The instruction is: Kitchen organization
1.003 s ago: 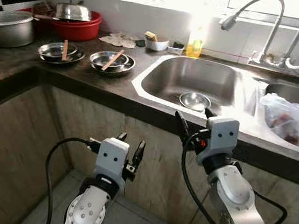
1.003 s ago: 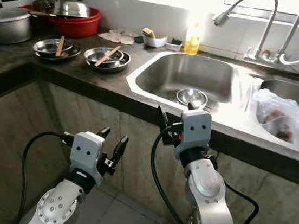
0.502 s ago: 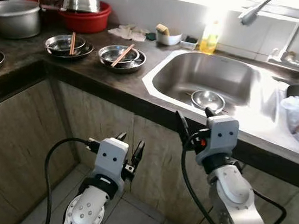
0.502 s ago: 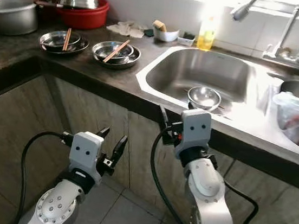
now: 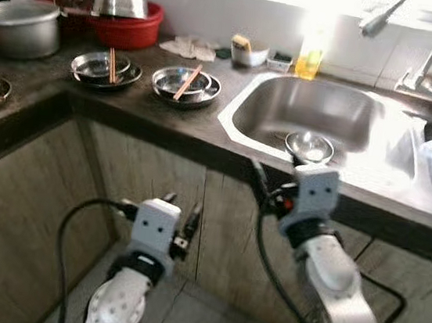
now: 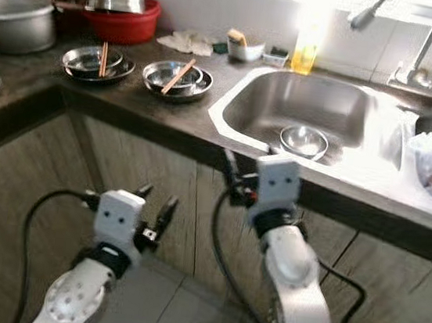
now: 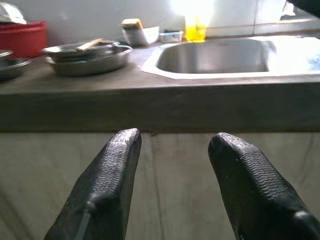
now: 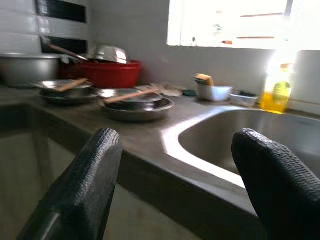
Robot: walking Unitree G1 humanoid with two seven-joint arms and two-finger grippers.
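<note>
Broadly, the dark worktop [image 5: 128, 107] runs across the scene above and beyond both sets of fingers, with the steel sink [image 5: 315, 122] sunk into it ahead of the right arm. In that basin sits a small steel bowl [image 5: 309, 148], just past and above the right gripper [image 5: 274, 186], whose fingers [image 8: 75, 190] stand wide apart with nothing between them, level with the worktop's front edge. The left gripper [image 5: 178, 217] is lower, in front of the cabinet doors, its fingers [image 7: 107, 172] likewise spread and empty. Up and leftward from them are two stacked sets of steel dishes [image 5: 186, 87], each with chopsticks [image 5: 188, 82] lying across, their long axis pointing roughly away from the robot. Which item comes first is probably one of the dish sets, though the blur makes that a guess; the right arm is clearly the one nearer the sink bowl.
</note>
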